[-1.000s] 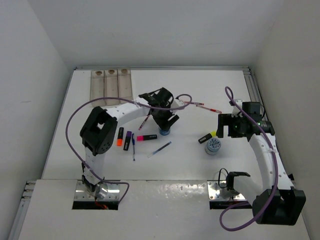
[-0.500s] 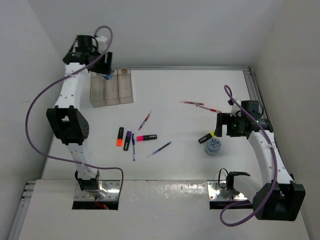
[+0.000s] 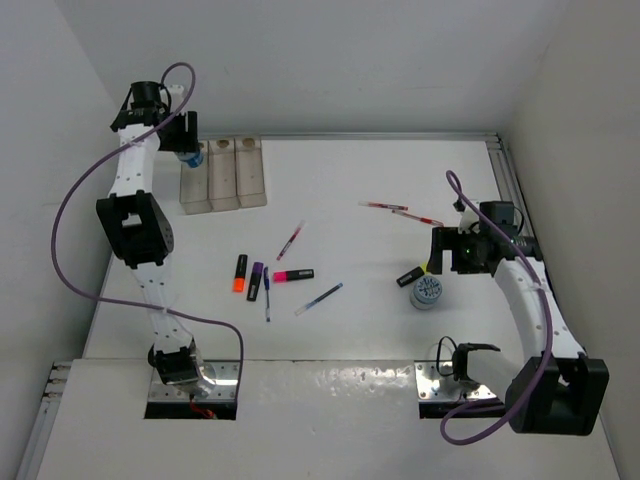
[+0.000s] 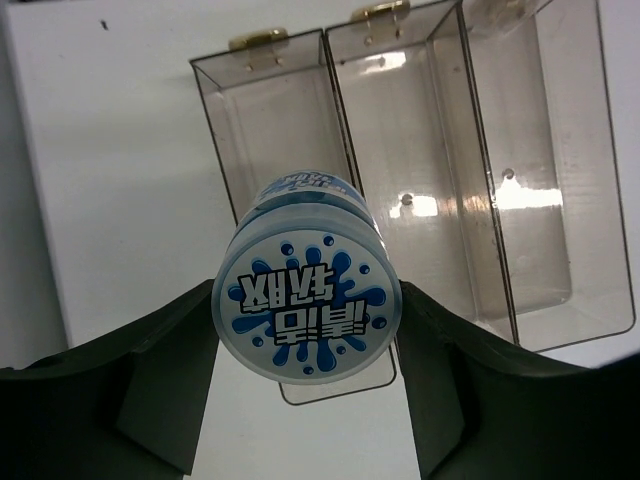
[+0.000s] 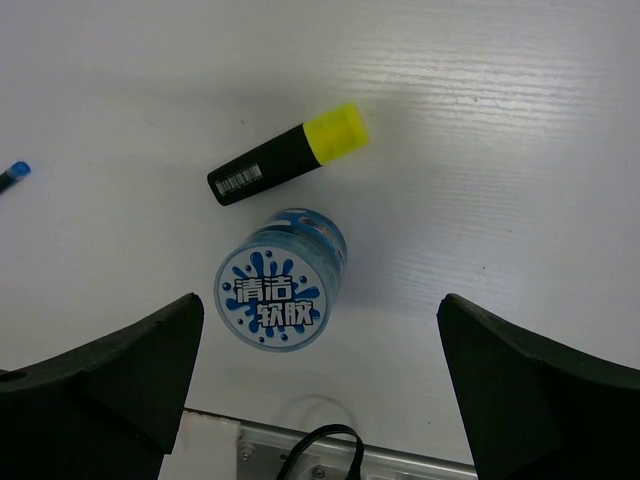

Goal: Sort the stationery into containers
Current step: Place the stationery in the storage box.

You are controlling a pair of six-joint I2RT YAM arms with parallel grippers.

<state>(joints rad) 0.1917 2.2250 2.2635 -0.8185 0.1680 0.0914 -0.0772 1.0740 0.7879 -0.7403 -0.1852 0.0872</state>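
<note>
The left gripper (image 4: 306, 330) gripped a round blue-and-white tub (image 4: 305, 295) by its sides, above the tray's (image 4: 345, 115) leftmost slot. It looked light, rigid and smooth-walled, so best pinched across its width. Far from the tray, the right gripper (image 5: 318, 320) hung spread wide, holding nothing

In the left wrist view, the round blue-and-white tub (image 4: 306, 310) is covering the near end of one outer slot of the tray (image 4: 345, 130). The top edge is cutting off the other outer slot. In the right wrist view, only the blue tip of a pen (image 5: 10, 176) is showing at the left edge.
</note>
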